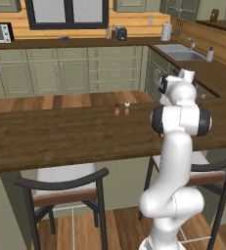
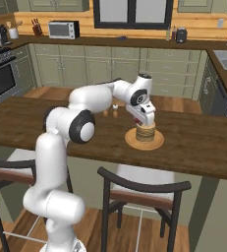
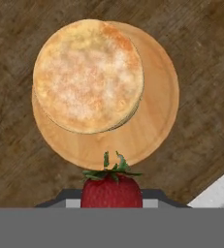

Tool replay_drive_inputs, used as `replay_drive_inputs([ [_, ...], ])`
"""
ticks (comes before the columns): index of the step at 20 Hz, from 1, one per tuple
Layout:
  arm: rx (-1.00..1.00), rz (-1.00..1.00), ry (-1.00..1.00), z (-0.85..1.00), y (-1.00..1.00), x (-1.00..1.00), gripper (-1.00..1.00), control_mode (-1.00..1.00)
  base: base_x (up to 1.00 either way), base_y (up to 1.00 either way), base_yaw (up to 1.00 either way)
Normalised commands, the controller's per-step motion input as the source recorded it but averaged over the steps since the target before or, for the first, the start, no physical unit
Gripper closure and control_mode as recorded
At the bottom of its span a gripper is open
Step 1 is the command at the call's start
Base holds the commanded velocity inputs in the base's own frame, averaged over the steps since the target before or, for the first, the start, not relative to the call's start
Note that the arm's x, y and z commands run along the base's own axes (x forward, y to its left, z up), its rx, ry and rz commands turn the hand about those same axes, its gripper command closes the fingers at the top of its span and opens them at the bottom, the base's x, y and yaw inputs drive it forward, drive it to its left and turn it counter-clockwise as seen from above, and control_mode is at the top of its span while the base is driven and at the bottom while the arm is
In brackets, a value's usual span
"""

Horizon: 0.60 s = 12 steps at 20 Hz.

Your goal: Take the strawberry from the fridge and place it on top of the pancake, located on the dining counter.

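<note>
My gripper [image 3: 111, 199] is shut on the strawberry [image 3: 111, 190], a red fruit with a green leafy cap held between the fingertips. It hangs just above the dining counter [image 2: 198, 142], over the near rim of a round wooden plate [image 3: 154, 111]. The pancake [image 3: 88, 75], a tan-golden stack, sits on that plate, slightly off its centre and ahead of the strawberry. In the right base view the gripper [image 2: 145, 126] points down right over the pancake [image 2: 145, 134] and plate [image 2: 154, 143]. The fridge is out of view.
Two small shakers [image 2: 111, 112] stand on the counter left of the plate, also the shakers [image 1: 122, 109] mid-counter. Black-framed stools [image 2: 144, 189] are tucked under the near edge. A wall counter with green cabinets [image 1: 60, 73] and a sink [image 1: 180, 51] lie beyond.
</note>
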Motion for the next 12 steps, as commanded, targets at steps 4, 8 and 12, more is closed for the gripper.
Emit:
replay_drive_inputs([
  [4, 0.00, 0.02, 0.00, -0.24, -0.17, 0.61, 1.00, -1.00, 0.00, 0.00, 0.00],
  [8, 0.00, 0.00, 0.00, -0.04, -0.32, 0.35, 1.00, -1.00, 0.00, 0.00, 0.00],
  [12, 0.00, 0.00, -0.01, -0.04, -0.23, 0.05, 1.00, -1.00, 0.00, 0.00, 0.00],
])
